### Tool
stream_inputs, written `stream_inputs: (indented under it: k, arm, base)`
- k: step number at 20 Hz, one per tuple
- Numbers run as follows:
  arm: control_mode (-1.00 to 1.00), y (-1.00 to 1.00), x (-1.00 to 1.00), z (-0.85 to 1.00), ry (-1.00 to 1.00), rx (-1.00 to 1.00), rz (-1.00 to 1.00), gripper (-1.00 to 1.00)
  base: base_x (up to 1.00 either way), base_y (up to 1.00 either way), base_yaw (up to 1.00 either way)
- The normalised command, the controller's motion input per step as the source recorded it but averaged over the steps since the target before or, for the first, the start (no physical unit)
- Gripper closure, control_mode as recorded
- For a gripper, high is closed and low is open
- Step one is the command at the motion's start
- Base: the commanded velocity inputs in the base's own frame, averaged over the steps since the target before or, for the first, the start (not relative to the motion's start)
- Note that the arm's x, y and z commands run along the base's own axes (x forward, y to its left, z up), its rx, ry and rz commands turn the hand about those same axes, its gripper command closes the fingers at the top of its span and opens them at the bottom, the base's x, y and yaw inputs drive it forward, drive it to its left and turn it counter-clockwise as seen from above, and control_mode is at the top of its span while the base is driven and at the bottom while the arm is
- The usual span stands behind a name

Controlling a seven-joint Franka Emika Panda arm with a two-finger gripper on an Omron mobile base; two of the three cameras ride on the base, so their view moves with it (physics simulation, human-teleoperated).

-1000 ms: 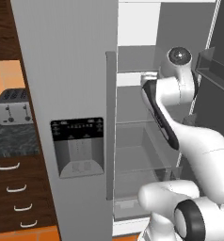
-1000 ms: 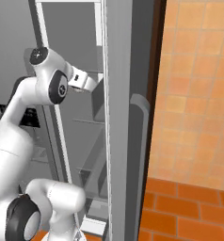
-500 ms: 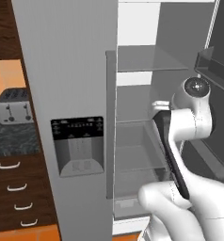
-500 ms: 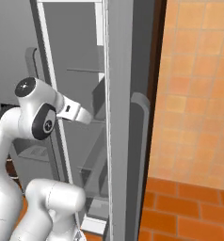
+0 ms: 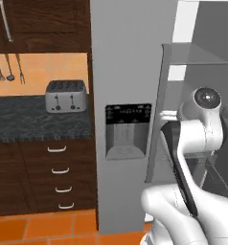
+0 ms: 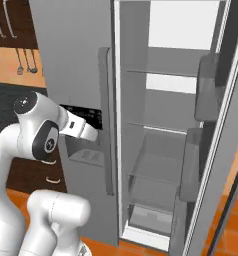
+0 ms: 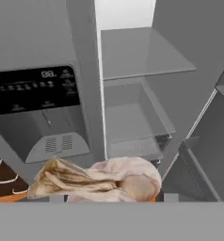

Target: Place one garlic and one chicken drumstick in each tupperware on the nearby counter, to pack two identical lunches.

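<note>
Pale chicken drumstick [image 7: 100, 181], fingertips apparently hidden

The tall grey fridge [image 5: 130, 72] looks like smooth matt metal, its shelves [image 7: 137, 52] like translucent glass. The pale chicken drumstick [image 7: 100, 181] has wrinkled, slightly glossy skin. The black-grey speckled counter [image 5: 34, 125] looks like polished stone over dark wood drawers [image 5: 44, 177]

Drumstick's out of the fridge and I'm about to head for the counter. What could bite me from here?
The chicken drumstick hides the pincer's fingertips in the hand view, so the grip can't be checked; it might slip in transit. The fridge door stands open beside the arm, and a wide swing may clip it. The counter shows a toaster but no tupperware yet.
</note>
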Motion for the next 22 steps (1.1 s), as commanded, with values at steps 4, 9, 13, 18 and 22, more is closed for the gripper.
stream_inputs:
  k: [4,9,13,18,22]
  arm:
    - [1.0,0.0,0.0,0.0,0.0,0.0,0.0,1.0]
    - [1.0,0.0,0.0,0.0,0.0,0.0,0.0,1.0]
    - [1.0,0.0,0.0,0.0,0.0,0.0,0.0,1.0]
    - [1.0,0.0,0.0,0.0,0.0,0.0,0.0,1.0]
    - [1.0,0.0,0.0,0.0,0.0,0.0,0.0,1.0]
  base:
    - [0.17,1.0,0.17]
    - [0.22,1.0,0.21]
    - [0.4,1.0,0.3]
    - [0.68,1.0,0.22]
    - [1.0,1.0,0.09]
